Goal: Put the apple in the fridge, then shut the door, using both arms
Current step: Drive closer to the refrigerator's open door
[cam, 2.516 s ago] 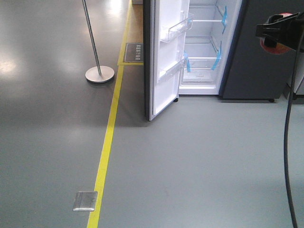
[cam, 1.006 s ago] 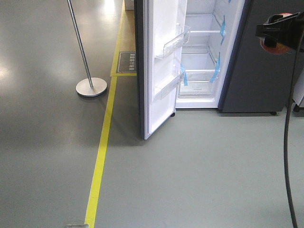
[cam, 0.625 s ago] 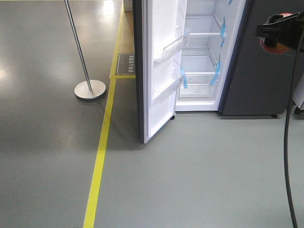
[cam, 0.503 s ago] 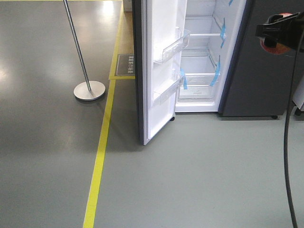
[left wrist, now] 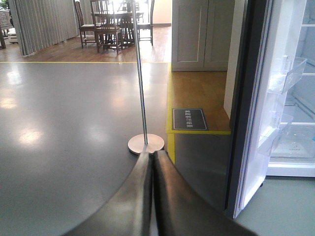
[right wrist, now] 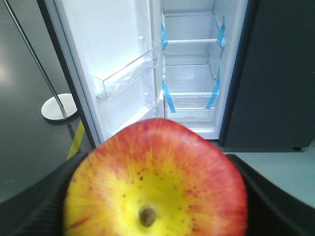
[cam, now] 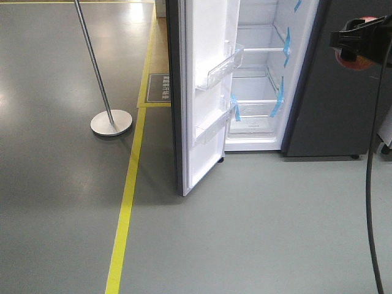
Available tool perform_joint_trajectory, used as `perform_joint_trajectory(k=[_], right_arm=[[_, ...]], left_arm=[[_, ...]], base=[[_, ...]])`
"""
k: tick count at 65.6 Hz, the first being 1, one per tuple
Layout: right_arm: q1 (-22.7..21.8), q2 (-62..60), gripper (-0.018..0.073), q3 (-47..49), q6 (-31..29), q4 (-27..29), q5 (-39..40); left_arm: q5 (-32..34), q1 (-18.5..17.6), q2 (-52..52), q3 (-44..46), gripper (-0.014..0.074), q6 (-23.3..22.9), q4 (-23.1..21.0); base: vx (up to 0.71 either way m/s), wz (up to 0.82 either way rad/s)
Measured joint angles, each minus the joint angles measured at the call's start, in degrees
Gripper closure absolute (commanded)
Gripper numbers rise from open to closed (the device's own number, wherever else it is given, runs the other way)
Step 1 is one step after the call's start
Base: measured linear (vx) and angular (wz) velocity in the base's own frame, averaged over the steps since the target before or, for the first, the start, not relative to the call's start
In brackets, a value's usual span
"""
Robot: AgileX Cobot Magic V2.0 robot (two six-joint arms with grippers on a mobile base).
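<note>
The right gripper (cam: 356, 41) clamps the apple (right wrist: 155, 182); the open fridge (right wrist: 189, 73) lies straight ahead; left gripper (left wrist: 151, 162) closed, empty.

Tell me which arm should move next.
Right. The right claw grips the apple and faces the open fridge shelves. The left claw is shut, empty, aimed past the outer side of the door; it likely suits closing afterwards.

grey floor (cam: 257, 226): yellow tape line (cam: 122, 220), pole stand base (cam: 111, 122), fridge (cam: 254, 125) w/ door (cam: 208, 37) open.
</note>
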State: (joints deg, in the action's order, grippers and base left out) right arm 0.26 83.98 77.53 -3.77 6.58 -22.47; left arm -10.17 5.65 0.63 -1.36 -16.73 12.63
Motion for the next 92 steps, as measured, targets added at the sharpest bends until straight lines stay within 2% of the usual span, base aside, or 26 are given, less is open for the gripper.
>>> perform_joint_trajectory(k=[92], right_arm=[[0.0, 0.0, 0.0345, 0.0, 0.0, 0.0, 0.0]], left_arm=[[0.0, 0.0, 0.0, 0.0, 0.0602, 0.0, 0.0]], base=[[0.09, -0.02]])
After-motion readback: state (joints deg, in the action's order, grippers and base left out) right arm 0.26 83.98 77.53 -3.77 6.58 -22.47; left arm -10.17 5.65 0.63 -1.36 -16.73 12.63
